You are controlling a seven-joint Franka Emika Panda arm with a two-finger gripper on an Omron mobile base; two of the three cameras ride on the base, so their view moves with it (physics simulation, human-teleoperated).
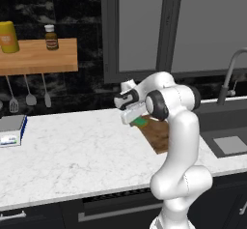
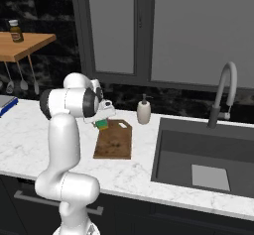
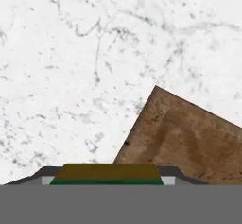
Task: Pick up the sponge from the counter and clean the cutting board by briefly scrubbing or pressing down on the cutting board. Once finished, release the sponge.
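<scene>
Gripper (image 1: pixel 136 118) clamped on the sponge (image 1: pixel 140 121) — arm folded, hand tipped down over the cutting board's (image 2: pixel 115 142) corner.

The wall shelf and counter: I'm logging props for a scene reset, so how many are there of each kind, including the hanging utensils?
Hanging utensils: 3
Shelf containers: 2
Sponge: 1
Cutting board: 1
Soap dispenser: 1
Grey-and-blue box: 1
Total: 9

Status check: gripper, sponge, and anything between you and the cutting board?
Gripper shut on sponge. Sponge carried at the far left corner of the cutting board, above the counter. Nothing in the way; soap bottle stands apart behind the board.
</scene>
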